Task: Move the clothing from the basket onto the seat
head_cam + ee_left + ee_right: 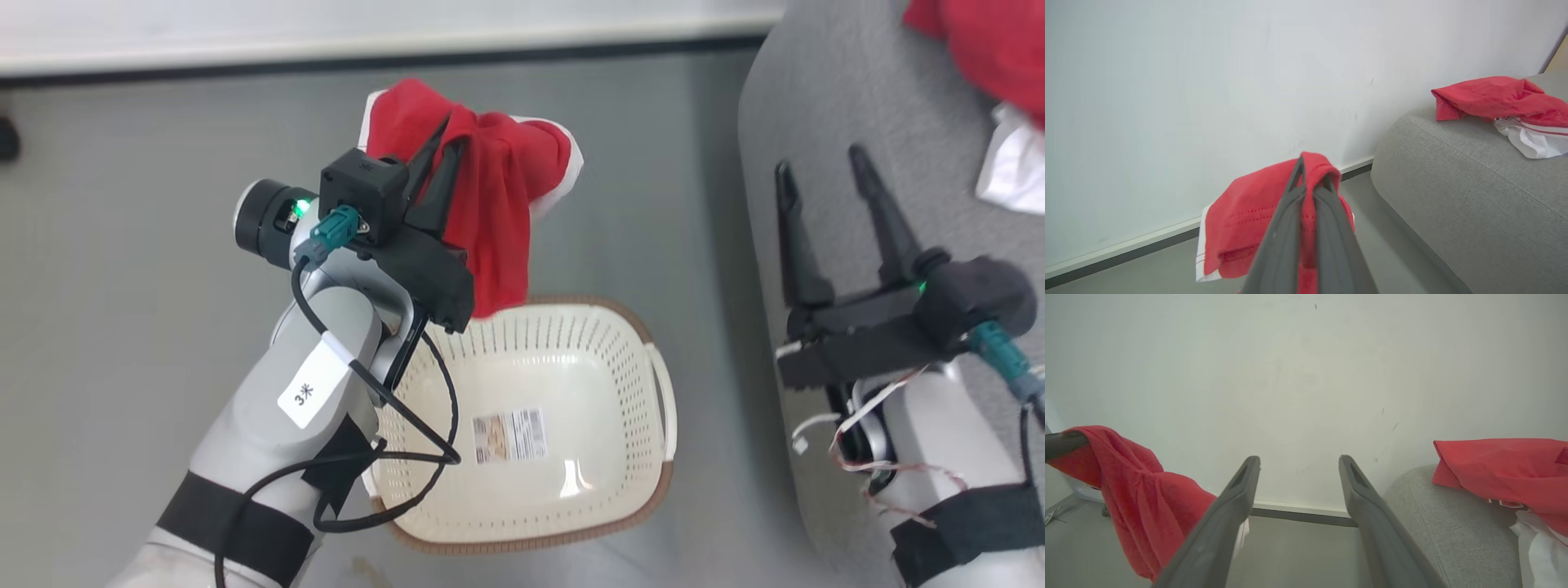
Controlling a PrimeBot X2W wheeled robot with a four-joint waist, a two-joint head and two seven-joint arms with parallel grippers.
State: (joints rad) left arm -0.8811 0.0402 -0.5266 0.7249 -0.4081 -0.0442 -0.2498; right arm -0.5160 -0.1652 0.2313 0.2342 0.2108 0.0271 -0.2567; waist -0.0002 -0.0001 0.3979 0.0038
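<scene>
My left gripper is shut on a red garment with white trim, which hangs in the air above the far rim of the cream basket. In the left wrist view the same red garment drapes over the closed gripper. The basket's floor shows just a printed label. My right gripper stands open over the grey seat, holding nothing; its right wrist view shows the spread fingers. Red and white clothing lies on the seat at the far right.
A white wall with a dark baseboard runs along the far side. Grey floor lies between the basket and the wall. The seat's rounded edge stands just right of the basket.
</scene>
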